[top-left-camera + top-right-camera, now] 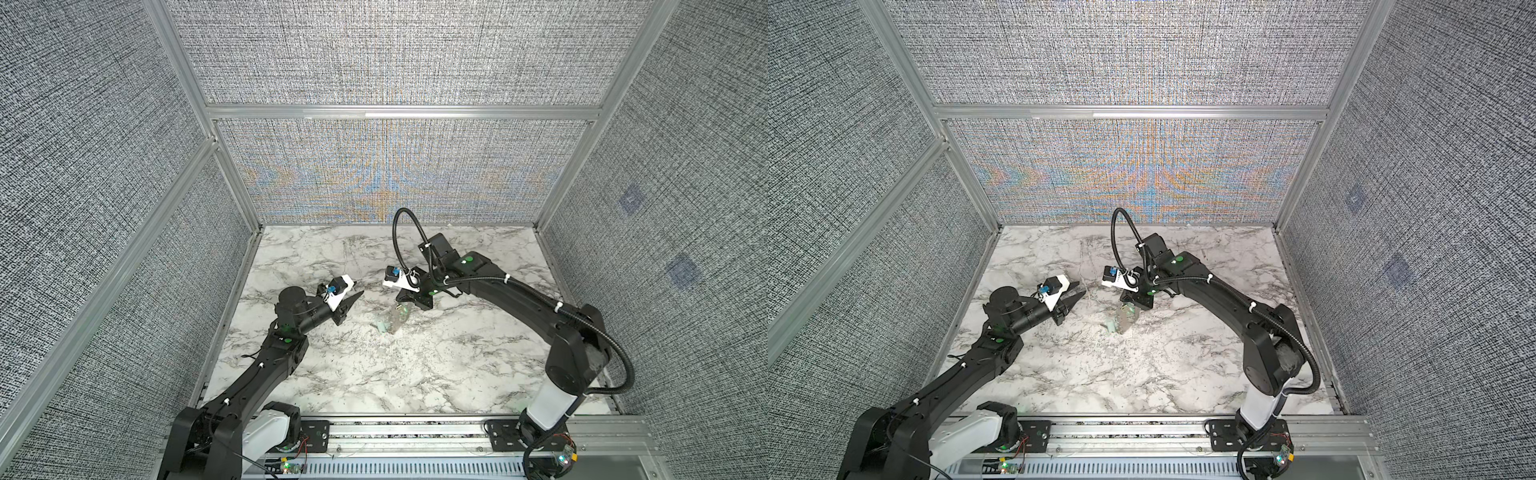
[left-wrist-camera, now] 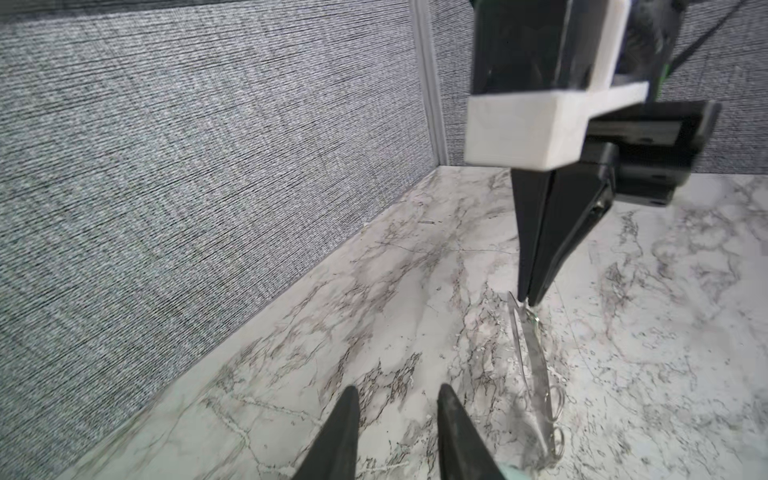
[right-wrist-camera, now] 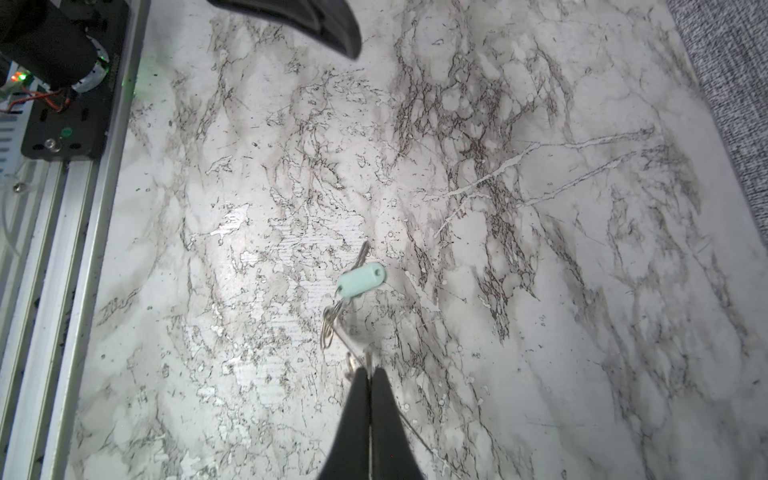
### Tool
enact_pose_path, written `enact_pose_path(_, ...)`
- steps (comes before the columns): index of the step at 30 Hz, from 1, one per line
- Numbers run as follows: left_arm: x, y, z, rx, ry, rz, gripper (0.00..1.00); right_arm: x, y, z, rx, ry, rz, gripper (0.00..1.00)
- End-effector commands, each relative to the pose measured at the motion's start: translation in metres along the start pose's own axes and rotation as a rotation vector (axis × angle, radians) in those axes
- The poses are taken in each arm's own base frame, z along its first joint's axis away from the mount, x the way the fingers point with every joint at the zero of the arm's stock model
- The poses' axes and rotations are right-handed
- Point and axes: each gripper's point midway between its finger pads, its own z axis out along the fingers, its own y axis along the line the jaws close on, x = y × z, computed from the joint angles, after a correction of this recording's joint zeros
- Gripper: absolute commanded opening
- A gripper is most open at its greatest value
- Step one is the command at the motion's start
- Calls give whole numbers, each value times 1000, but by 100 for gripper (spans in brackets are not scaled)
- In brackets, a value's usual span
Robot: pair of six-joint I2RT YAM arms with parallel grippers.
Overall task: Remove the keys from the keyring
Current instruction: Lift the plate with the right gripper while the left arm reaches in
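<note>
two grippers are over the marble table point(image 1: 374, 374). the right gripper point(image 2: 527, 300) points down near the table's middle, its jaws pressed together on one end of the keyring point(image 2: 534, 365), a long pale-grey loop that shows blurred. from the loop hang small wire rings point(image 3: 328, 328), the keys point(image 3: 363, 251), only one thin blade plainly seen, and a mint green tag point(image 3: 360, 280), all to the near left of that gripper; whether they touch the table i cannot tell. the left gripper point(image 2: 398, 386) hovers further left, jaws narrowly apart with nothing between them, near the bunch but clear of it.
</note>
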Motion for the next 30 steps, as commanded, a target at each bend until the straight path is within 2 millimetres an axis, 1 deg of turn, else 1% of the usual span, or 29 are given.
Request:
enact_pose_path(1,-16,-17,6,90,-71,123,32,-1,5,-14,-4,6,-84,0)
enact_pose_path(3,-19,-29,11,132,-95,159,31,-4,5,-21,-1,7,-95,0)
enact_pose_path(7,-28,-46,17,189,-166,200,28,-8,12,-32,-8,-1,-145,0)
enact_pose_path(12,-31,-56,26,223,-191,214,26,-10,13,-37,-6,-7,-158,0)
enact_pose_path(14,-30,-64,36,247,-203,231,23,-14,17,-42,-22,-17,-160,0)
enact_pose_path(19,-30,-79,47,291,-214,227,22,-17,21,-44,-49,-18,-134,0)
enact_pose_path(26,-34,-82,53,285,-220,208,21,-15,25,-45,-59,-22,-122,0)
enact_pose_path(30,-30,-83,56,277,-195,184,22,-17,27,-45,-62,-39,-118,0)
